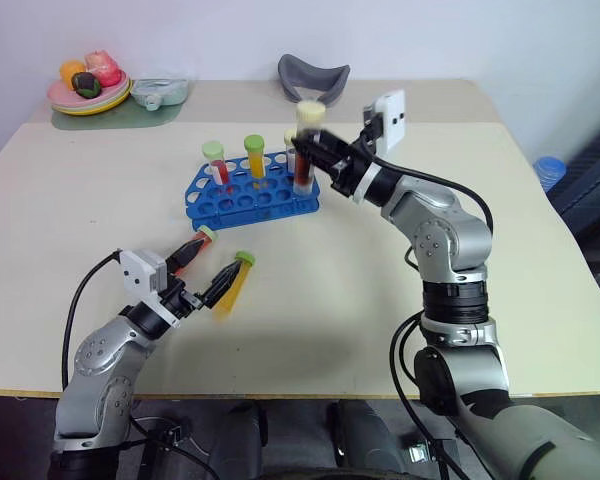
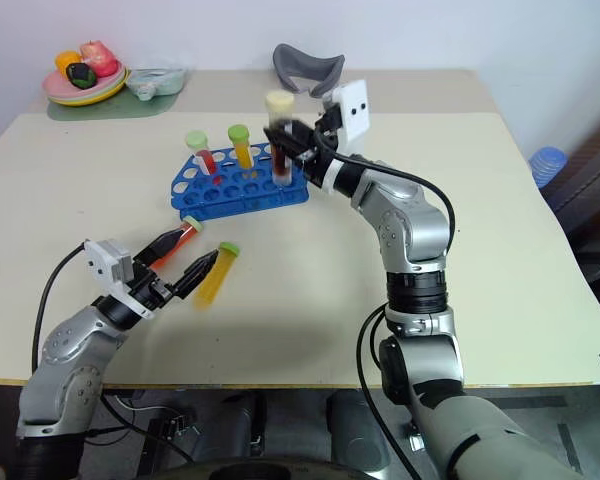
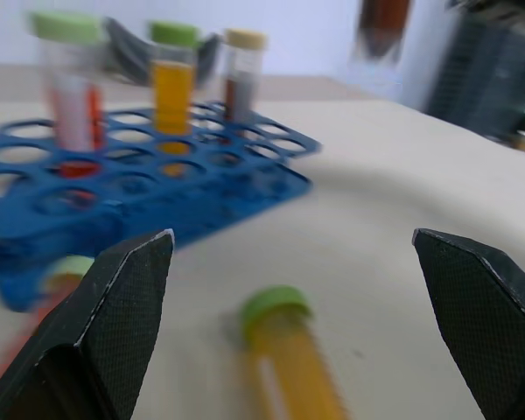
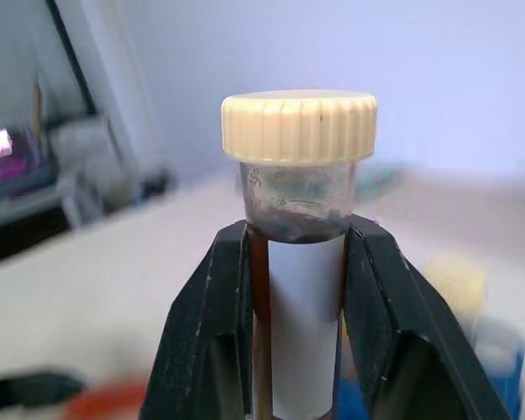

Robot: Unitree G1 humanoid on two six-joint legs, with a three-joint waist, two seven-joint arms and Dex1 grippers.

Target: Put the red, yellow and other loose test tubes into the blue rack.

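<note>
The blue rack (image 1: 242, 197) stands mid-table with a red tube (image 1: 217, 166), a yellow tube (image 1: 255, 160) and a cream-capped tube (image 3: 243, 77) upright in it. My right gripper (image 1: 306, 152) is shut on a dark brown tube with a cream cap (image 4: 299, 131), holding it upright in the air by the rack's right end. My left gripper (image 1: 215, 260) is open near the table's front left. A loose yellow tube with a green cap (image 1: 236, 280) lies between its fingers in the left wrist view. A loose red tube (image 1: 197, 245) lies just outside one finger.
At the back left are a plate of toy fruit (image 1: 80, 100), a green mat (image 1: 120, 116) and a clear container (image 1: 160, 93). A grey curved object (image 1: 313, 76) lies at the back edge behind the rack. A blue item (image 1: 548, 170) sits off the table's right side.
</note>
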